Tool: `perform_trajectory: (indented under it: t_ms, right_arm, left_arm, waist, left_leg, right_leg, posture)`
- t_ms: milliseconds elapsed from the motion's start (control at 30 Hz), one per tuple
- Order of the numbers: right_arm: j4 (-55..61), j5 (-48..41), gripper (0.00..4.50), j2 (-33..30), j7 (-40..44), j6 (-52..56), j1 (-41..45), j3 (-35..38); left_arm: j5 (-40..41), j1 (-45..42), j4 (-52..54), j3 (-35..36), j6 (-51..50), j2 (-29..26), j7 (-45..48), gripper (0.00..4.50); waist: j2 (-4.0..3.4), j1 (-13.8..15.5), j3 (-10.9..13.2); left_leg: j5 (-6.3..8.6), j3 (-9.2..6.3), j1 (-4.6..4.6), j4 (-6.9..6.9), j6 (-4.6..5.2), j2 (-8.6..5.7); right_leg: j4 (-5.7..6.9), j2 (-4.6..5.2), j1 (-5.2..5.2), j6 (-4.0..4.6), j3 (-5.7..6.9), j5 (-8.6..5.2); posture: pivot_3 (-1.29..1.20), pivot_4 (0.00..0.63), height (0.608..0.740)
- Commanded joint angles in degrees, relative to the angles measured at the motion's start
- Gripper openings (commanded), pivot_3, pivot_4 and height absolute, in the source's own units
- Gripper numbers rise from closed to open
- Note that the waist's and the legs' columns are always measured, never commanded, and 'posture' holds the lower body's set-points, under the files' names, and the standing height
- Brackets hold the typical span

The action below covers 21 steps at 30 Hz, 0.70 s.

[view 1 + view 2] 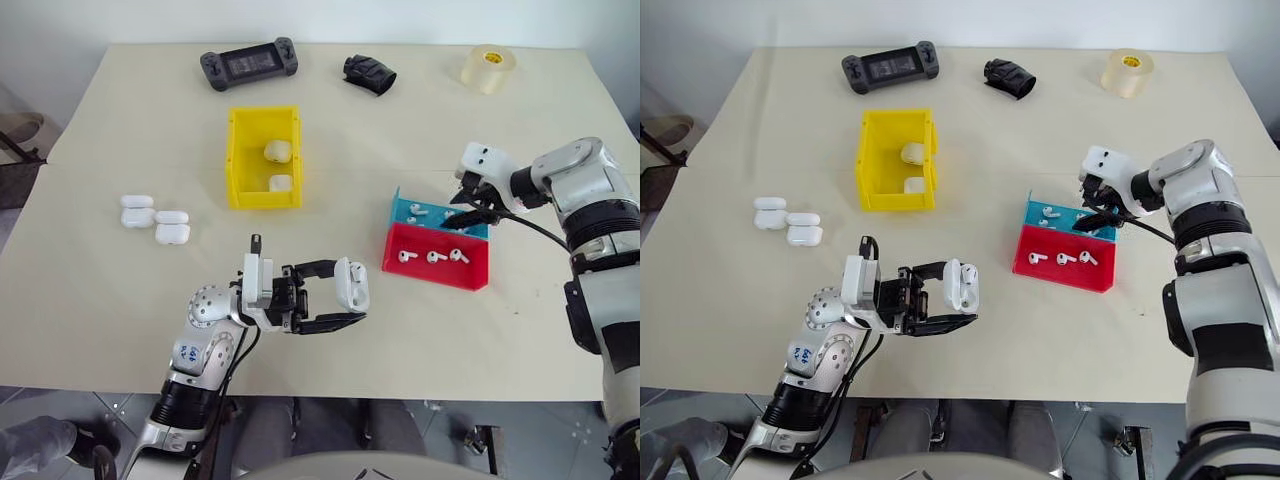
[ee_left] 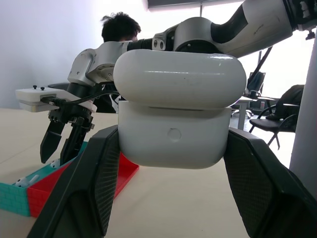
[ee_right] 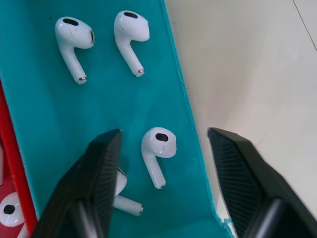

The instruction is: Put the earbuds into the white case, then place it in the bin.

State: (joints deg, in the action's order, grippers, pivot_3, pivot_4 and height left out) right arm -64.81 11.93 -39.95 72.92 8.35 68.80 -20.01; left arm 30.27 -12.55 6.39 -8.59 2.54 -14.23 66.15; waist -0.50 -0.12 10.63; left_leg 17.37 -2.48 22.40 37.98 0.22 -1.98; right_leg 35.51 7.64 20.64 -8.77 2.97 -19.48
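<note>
My left gripper (image 1: 340, 296) is shut on a white case (image 1: 352, 284) and holds it above the table's near edge; the left wrist view shows the case (image 2: 181, 114) wedged between both black fingers (image 2: 89, 183). My right gripper (image 1: 468, 216) hangs open over the blue tray (image 1: 403, 209), pointing down. In the right wrist view one white earbud (image 3: 158, 148) lies on the tray floor between the spread fingers (image 3: 101, 178), untouched, with more earbuds (image 3: 74, 37) beyond. The yellow bin (image 1: 238, 160) stands mid-table with two cases (image 1: 277, 150) inside.
A red tray (image 1: 470, 272) with three earbuds (image 1: 433, 257) sits against the blue tray. Two spare cases (image 1: 155, 217) lie at the left. A game controller (image 1: 248, 64), a black object (image 1: 368, 73) and a tape roll (image 1: 488, 67) line the far edge. A person's head (image 2: 119, 27) shows behind.
</note>
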Motion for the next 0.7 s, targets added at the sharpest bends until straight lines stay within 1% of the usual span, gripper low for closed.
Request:
perform_trajectory:
  t_ms: [33, 267, 333, 400, 433, 500, 700]
  right_arm:
    - [-1.27, 1.89, 2.95, -0.16, -0.72, -0.59, 0.35, 0.10]
    - [-2.72, 3.00, 2.95, 0.00, -1.23, -1.11, 1.00, 0.26]
    - [-3.00, 3.22, 2.62, 0.13, -0.77, -0.99, 1.04, 0.27]
    - [-3.14, 3.40, 2.16, 0.17, -0.38, -1.08, 0.94, 0.19]
    - [-3.20, 3.44, 1.79, 0.22, -0.28, -1.12, 0.90, 0.17]
    - [-3.35, 3.50, 1.23, 0.39, -0.73, -1.12, 0.83, 0.29]
    - [-3.52, 3.79, 1.23, 0.56, -0.53, -1.03, 0.67, 0.55]
  left_arm:
    - [0.20, 0.38, 2.89, -0.04, 0.75, -0.32, -0.34, 2.78]
    - [0.14, 0.11, 2.78, 0.00, 0.95, -0.44, -0.45, 2.78]
    - [0.12, 0.00, 2.76, 0.08, 0.98, -0.48, -0.51, 2.78]
    - [0.14, -0.02, 2.94, 0.15, 0.89, -0.55, -0.66, 2.78]
    - [0.16, -0.03, 3.02, 0.18, 0.82, -0.60, -0.73, 2.78]
    - [0.14, -0.03, 3.14, 0.21, 0.79, -0.68, -0.86, 2.78]
    - [0.28, -0.04, 3.50, 0.30, 0.54, -0.91, -1.14, 2.78]
  waist:
    - [0.00, 0.01, 0.00]
    - [0.00, 0.00, 0.00]
    - [0.00, -0.01, 0.00]
    - [0.00, -0.01, 0.00]
    - [0.00, -0.01, 0.00]
    - [0.00, -0.03, 0.00]
    - [0.00, -0.03, 0.00]
  left_leg:
    - [0.00, 0.00, 0.00, 0.00, 0.00, 0.01]
    - [0.00, -0.01, 0.00, 0.00, -0.01, 0.01]
    - [0.00, -0.01, 0.00, 0.00, -0.01, 0.01]
    - [0.00, -0.01, -0.01, 0.00, -0.01, 0.01]
    - [0.00, -0.01, -0.01, 0.00, -0.01, 0.00]
    - [0.00, 0.00, -0.01, 0.00, -0.01, 0.00]
    - [0.01, -0.01, -0.02, 0.00, -0.01, 0.01]
  right_leg:
    - [0.00, 0.00, 0.00, 0.00, -0.01, 0.00]
    - [0.01, 0.01, 0.00, 0.00, -0.01, 0.00]
    - [0.01, 0.01, 0.00, 0.00, -0.01, 0.00]
    - [0.01, 0.01, 0.00, 0.00, -0.02, 0.00]
    - [0.01, 0.01, 0.00, 0.00, -0.02, 0.00]
    - [0.01, 0.00, 0.00, 0.00, -0.01, 0.00]
    - [0.01, 0.00, 0.00, 0.00, -0.02, 0.00]
  posture:
    - [0.00, 0.150, 0.740]
    - [0.00, 0.150, 0.740]
    - [0.00, 0.150, 0.740]
    - [0.00, 0.150, 0.740]
    - [0.00, 0.150, 0.740]
    - [0.00, 0.150, 0.740]
    - [0.00, 0.150, 0.740]
